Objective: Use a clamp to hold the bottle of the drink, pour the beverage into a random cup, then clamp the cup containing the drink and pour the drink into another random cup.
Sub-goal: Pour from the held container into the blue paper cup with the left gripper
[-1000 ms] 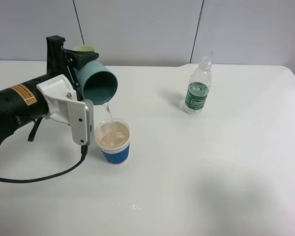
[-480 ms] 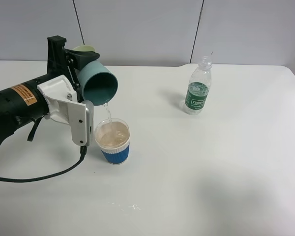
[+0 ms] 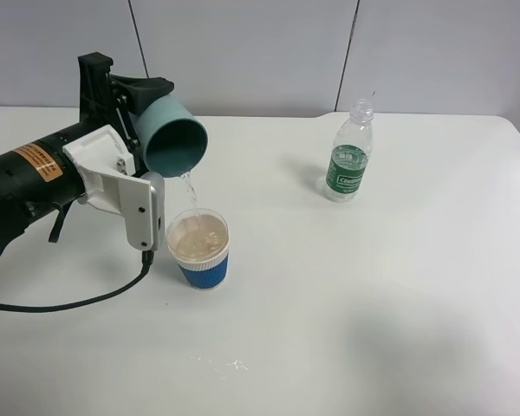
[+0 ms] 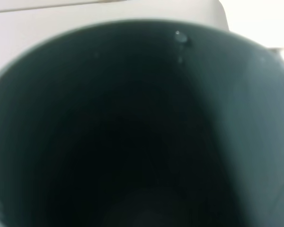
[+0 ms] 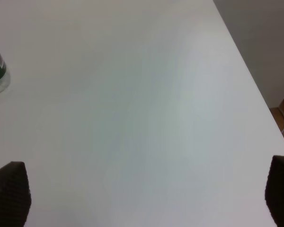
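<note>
Teal cup (image 3: 175,136), clamped in my left claw (image 3: 139,95), tips over the blue-sleeved cup (image 3: 198,248) on the worktop (image 3: 373,295); I keep the stream centred, tilting slowly; right claw (image 5: 142,194) spread wide, empty

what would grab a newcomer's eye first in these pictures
The teal cup, tipped over in the left gripper at the left of the table, sends a thin stream into the blue-sleeved clear cup just below. An uncapped green-labelled bottle stands alone right of centre, toward the back.
</note>
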